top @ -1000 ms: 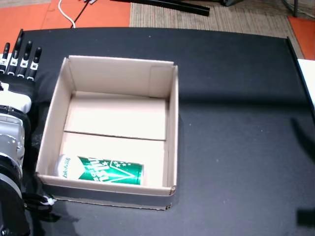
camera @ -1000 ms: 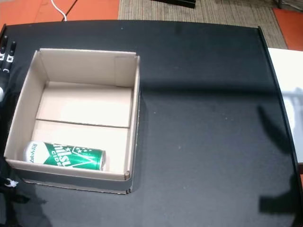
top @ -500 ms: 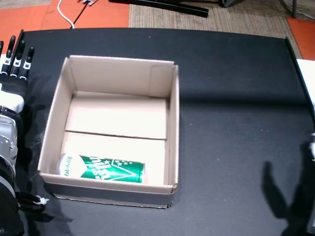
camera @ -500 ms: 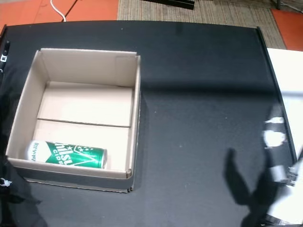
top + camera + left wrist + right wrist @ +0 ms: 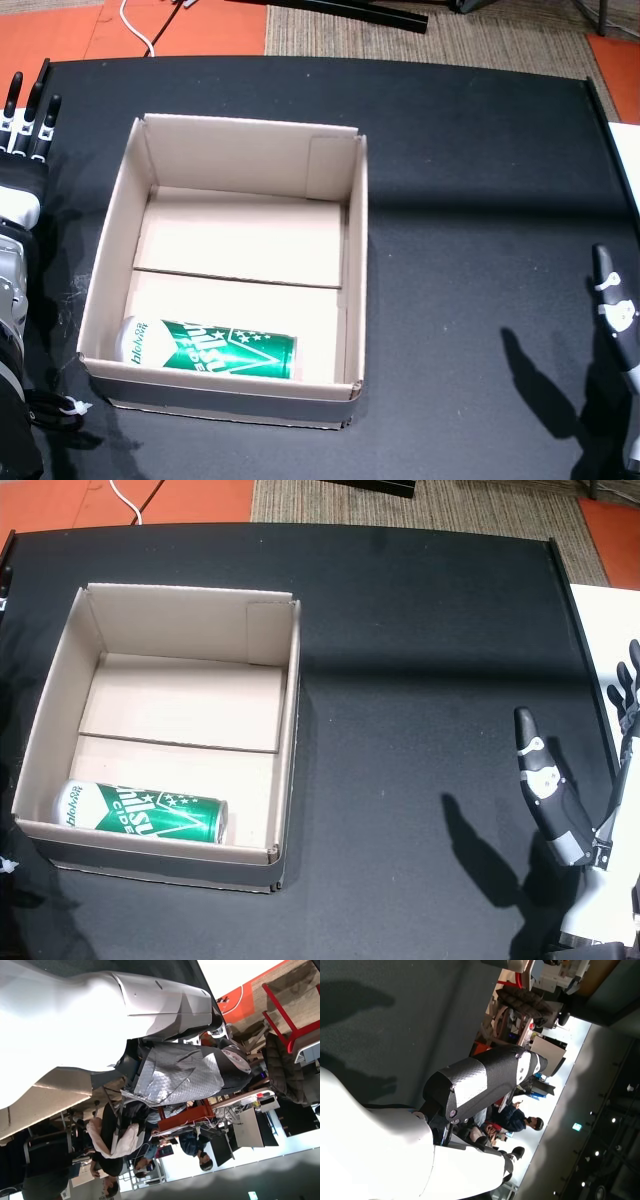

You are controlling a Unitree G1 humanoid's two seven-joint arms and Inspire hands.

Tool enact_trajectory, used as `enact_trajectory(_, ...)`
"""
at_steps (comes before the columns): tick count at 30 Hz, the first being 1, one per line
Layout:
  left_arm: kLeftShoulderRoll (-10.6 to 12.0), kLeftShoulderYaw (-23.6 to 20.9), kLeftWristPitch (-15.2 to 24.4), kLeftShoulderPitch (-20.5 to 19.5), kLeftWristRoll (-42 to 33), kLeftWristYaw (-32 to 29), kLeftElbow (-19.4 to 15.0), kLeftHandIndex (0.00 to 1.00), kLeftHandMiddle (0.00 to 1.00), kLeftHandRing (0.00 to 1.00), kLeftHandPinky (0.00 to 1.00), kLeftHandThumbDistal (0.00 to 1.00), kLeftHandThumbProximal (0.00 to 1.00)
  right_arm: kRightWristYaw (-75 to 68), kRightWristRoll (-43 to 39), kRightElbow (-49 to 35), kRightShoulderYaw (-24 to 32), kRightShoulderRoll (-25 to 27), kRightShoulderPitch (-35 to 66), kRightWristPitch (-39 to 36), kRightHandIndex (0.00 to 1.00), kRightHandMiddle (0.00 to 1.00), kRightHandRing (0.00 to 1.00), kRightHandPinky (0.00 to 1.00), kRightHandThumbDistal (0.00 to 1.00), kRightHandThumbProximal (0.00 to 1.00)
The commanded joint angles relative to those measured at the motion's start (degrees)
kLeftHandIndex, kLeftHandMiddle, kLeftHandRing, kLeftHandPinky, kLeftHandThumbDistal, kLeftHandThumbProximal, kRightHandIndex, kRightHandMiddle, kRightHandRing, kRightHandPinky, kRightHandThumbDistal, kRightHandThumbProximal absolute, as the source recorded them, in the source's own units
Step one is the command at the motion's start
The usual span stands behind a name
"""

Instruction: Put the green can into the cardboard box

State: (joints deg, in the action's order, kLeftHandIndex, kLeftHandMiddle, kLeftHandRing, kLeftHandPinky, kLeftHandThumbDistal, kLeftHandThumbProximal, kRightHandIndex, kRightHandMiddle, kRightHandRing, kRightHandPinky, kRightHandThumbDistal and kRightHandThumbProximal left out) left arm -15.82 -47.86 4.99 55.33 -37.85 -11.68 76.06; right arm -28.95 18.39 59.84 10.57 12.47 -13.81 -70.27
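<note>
The green can [image 5: 210,350] [image 5: 140,812] lies on its side inside the cardboard box [image 5: 352,250] [image 5: 290,710], against the near wall at the box's left corner. My left hand [image 5: 22,170] rests open on the table just left of the box, fingers straight and pointing away from me. My right hand [image 5: 615,320] [image 5: 575,840] hovers open at the table's right edge, thumb spread, far from the box and holding nothing. In the left wrist view the white shell and thumb of the left hand [image 5: 75,1010] show. The right wrist view has the black thumb of the right hand [image 5: 480,1080] over the table.
The black table [image 5: 480,200] stretches bare between the box and my right hand. A white surface [image 5: 592,630] adjoins its right edge. Orange floor and a white cable [image 5: 135,25] lie beyond the far edge. People sit in the room behind, in both wrist views.
My right hand has come down into view at the lower right, its shadow sliding across the table. My left hand has drifted slightly left. Can and box have not moved.
</note>
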Motion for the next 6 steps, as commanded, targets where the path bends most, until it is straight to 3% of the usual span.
enact_trajectory(1, -0.1, 0.1, -0.2, -0.8, 0.5, 0.2, 0.5, 0.45, 0.46, 0.54, 0.8, 0.0, 0.84, 0.7, -1.7, 1.0, 0.0, 0.2, -0.4, -0.6, 0.91, 0.97, 1.0, 1.0, 0.8, 0.44)
enact_trajectory(6, 0.0, 0.0, -0.3, -0.6, 0.3, 0.4, 0.6, 0.43, 0.45, 0.53, 0.78, 0.0, 0.82, 3.5, -4.2, 1.6, -0.5, 0.4, -0.8, -1.1, 0.92, 0.98, 1.0, 1.0, 0.84, 0.44)
